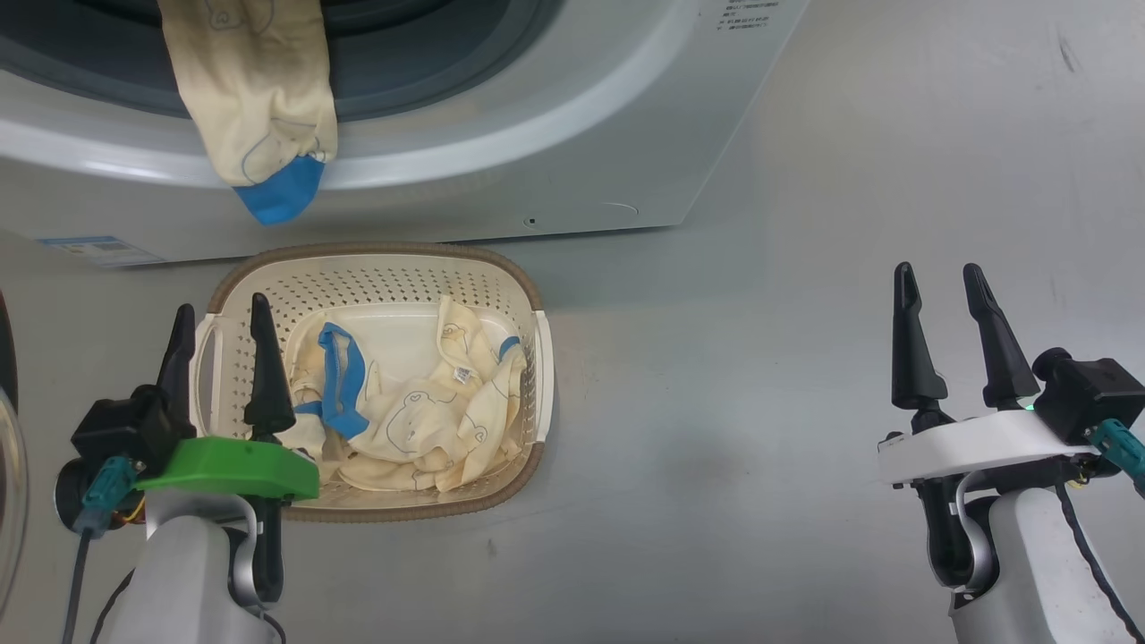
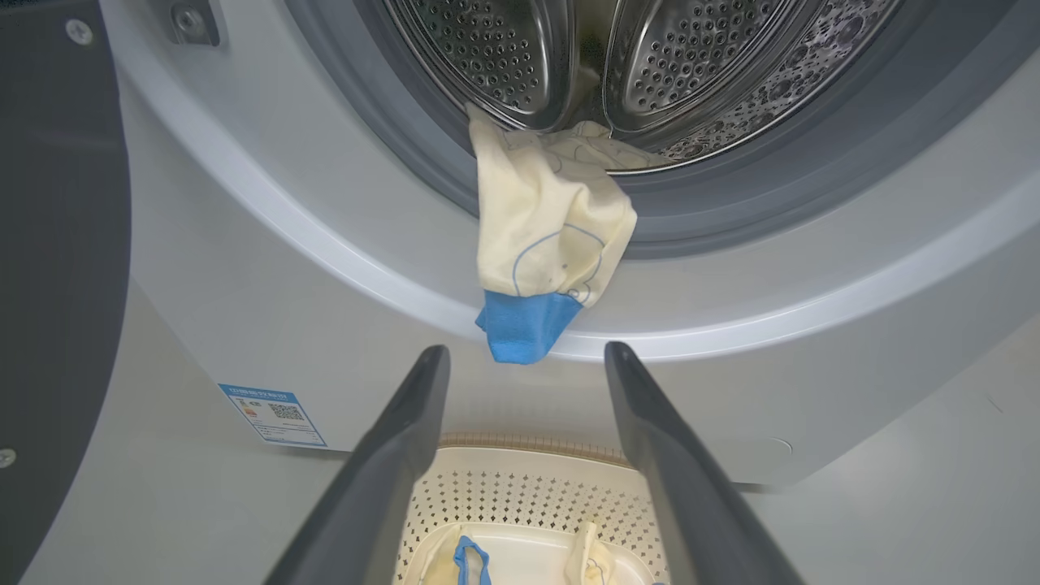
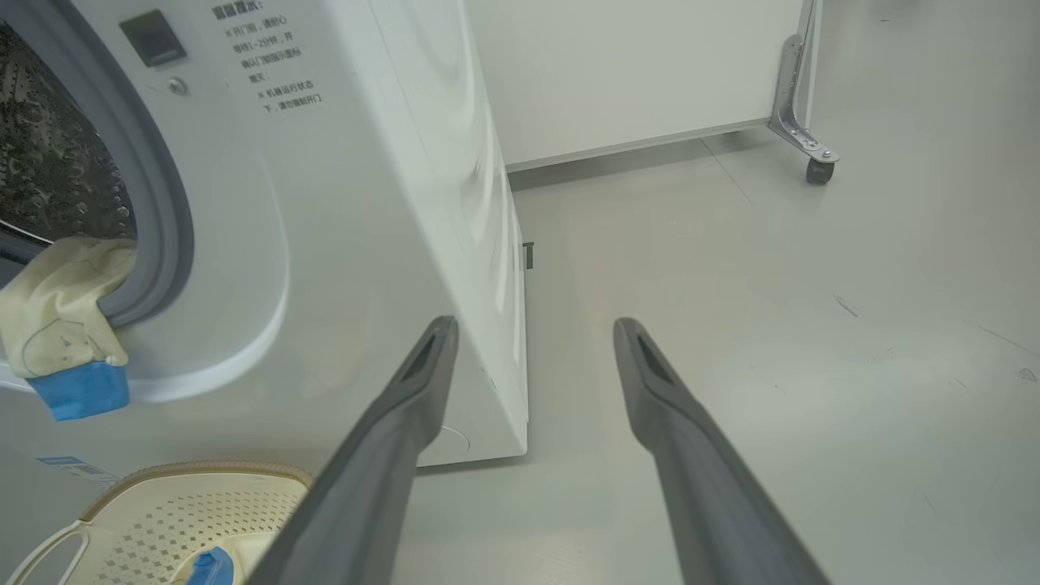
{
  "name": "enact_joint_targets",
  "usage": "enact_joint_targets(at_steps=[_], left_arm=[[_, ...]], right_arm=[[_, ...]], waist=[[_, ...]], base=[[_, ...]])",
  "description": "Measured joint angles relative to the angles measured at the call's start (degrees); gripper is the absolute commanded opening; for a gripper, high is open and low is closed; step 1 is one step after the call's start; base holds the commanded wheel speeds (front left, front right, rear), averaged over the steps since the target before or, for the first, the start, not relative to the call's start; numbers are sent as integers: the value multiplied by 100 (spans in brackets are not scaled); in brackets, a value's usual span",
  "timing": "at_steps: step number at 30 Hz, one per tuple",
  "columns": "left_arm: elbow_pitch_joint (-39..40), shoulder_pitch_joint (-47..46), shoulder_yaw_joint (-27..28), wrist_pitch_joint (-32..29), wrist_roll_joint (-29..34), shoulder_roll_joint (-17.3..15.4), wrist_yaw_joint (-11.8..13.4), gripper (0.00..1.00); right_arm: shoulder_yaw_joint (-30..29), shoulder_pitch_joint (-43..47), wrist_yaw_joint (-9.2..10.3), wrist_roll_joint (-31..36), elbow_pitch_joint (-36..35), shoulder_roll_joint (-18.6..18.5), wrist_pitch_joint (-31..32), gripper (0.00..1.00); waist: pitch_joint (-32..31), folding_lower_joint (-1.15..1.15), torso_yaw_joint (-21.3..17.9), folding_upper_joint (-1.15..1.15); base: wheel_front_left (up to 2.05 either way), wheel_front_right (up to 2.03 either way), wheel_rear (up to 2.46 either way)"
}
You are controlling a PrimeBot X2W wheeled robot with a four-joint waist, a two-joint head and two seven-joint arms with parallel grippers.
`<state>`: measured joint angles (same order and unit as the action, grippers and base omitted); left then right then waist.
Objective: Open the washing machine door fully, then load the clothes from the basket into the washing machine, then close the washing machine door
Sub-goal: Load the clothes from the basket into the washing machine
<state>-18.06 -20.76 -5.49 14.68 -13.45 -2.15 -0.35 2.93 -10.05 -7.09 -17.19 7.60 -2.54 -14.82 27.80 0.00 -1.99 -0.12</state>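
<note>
**Colours on my screens**

I see the washer (image 1: 572,134) in white across the top of the head view, its gasket (image 2: 390,138) grey and its drum (image 2: 504,49) bare steel dotted with small holes. The garment (image 1: 259,98) at upper left is pale cream-yellow with thin blue bear outlines and a bright blue cuff (image 1: 279,192). The basket (image 1: 385,277) at centre left is cream and perforated, with a brown rim and white handles. The clothes (image 1: 420,420) in it are the same cream and blue. The label (image 2: 272,414) is blue and white. My left gripper (image 1: 222,304) has black fingers over a green mount, my right gripper (image 1: 937,268) black over white. The door (image 2: 57,244) is black, the floor (image 1: 805,402) pale grey.
</note>
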Motion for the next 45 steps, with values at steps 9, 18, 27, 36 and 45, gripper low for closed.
enact_joint_targets(at_steps=[9,18,27,36,45], left_arm=[[278,181,48,1,107,0,48,100],[422,342,65,1,110,0,49,100],[502,402,67,1,118,0,51,100],[498,461,90,1,134,-18,55,100],[368,369,189,-13,133,-169,60,100]], right_arm=[[11,9,0,-2,0,0,0,100],[40,11,0,-13,-1,0,0,100],[47,11,0,-14,-1,0,0,100],[80,11,0,-40,-1,0,0,100],[222,8,0,-49,-5,4,0,100]], waist=[[-7,0,-39,0],[-6,0,-74,0],[-3,0,-107,0],[1,0,-168,0],[64,0,-308,0]], base=[[0,0,0],[0,0,0],[0,0,0],[0,0,0],[0,0,0]])
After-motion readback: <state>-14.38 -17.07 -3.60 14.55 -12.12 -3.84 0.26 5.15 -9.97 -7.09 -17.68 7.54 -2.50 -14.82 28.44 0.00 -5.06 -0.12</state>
